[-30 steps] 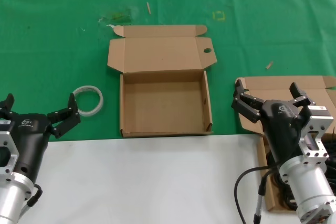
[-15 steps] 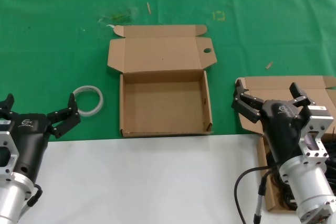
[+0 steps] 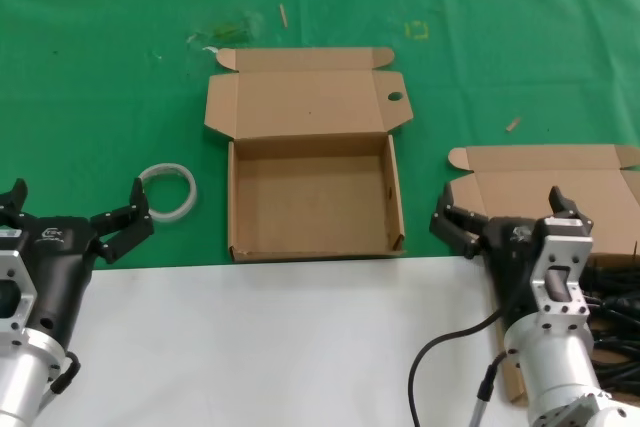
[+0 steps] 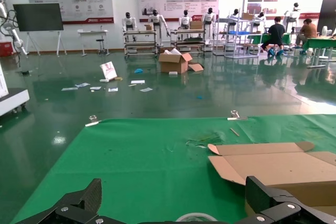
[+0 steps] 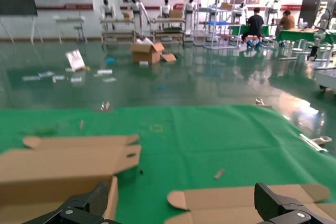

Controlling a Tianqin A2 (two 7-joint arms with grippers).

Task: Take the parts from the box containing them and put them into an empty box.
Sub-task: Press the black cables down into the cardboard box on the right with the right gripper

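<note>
a green cloth covers the far part of the counter (image 3: 120,77), bare white nearer the robot, with a display hall behind. the empty box (image 3: 312,192) sits open mid-cloth. the right gripper (image 3: 500,219), jaws apart, hovers over the open lid of the box containing them (image 3: 560,182), beyond where the parts (image 3: 612,292) lie. the left gripper (image 3: 72,215), jaws apart, waits near a white ring (image 3: 166,192). loose coils could snag or trail on lifting. the wall posters are unreadable.

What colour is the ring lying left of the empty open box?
The ring is translucent white, lying on the green cloth; clearest in the head view.
</note>
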